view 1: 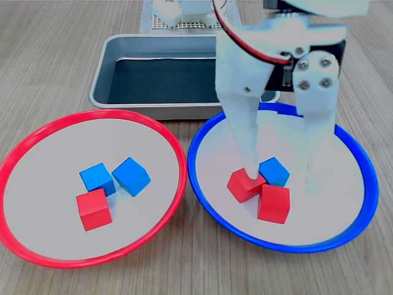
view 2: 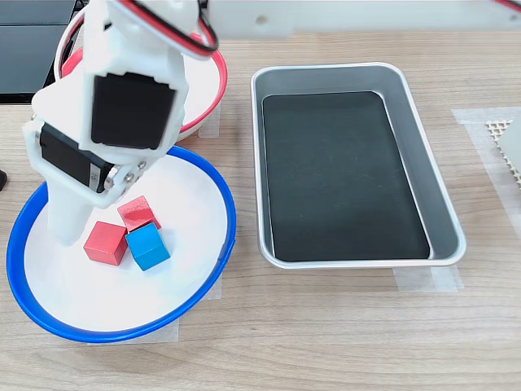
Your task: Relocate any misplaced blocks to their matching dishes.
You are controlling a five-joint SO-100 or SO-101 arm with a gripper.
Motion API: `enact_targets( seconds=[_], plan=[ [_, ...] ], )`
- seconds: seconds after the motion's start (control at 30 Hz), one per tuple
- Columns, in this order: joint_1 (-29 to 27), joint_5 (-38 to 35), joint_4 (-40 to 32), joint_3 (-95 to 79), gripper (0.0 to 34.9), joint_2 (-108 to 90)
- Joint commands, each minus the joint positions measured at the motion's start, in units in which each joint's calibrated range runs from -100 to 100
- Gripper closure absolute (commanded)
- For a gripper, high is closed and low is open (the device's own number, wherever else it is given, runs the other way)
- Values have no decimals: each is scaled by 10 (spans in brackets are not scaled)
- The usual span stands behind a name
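The red-rimmed dish (view 1: 178,153) on the first exterior view's left holds two blue cubes (view 1: 97,178) (view 1: 131,176) and one red cube (view 1: 94,209). In the blue-rimmed dish (view 1: 362,166) (view 2: 230,220) lie two red cubes (view 1: 244,185) (view 1: 274,204) and a blue cube (view 1: 274,170) (view 2: 148,247). My white gripper (view 1: 282,179) reaches down into the blue-rimmed dish, open. One fingertip (view 1: 250,172) touches the nearer-left red cube (view 2: 138,213), and the blue cube sits between the fingers. In the second exterior view one finger (view 2: 63,216) shows beside the other red cube (view 2: 106,242). The arm hides most of the red-rimmed dish (view 2: 218,90).
A rectangular metal tray (view 1: 101,80) (view 2: 444,204) with a dark floor stands behind the dishes in the first exterior view and on the second exterior view's right. The arm's white base (view 1: 184,15) is beyond it. Tape strips (view 2: 427,278) hold things to the wooden table.
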State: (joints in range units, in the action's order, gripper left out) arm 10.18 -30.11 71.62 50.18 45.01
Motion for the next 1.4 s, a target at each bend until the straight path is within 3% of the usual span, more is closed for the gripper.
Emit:
enact_targets(
  seconds=[0.0,0.47,1.1,1.37],
  plan=[
    [-10,-31,-10,25,186,-1],
    [-17,-95,-62,32,188,39],
    [9,-108,-62,23,185,65],
    [3,-114,-62,29,201,80]
  ],
)
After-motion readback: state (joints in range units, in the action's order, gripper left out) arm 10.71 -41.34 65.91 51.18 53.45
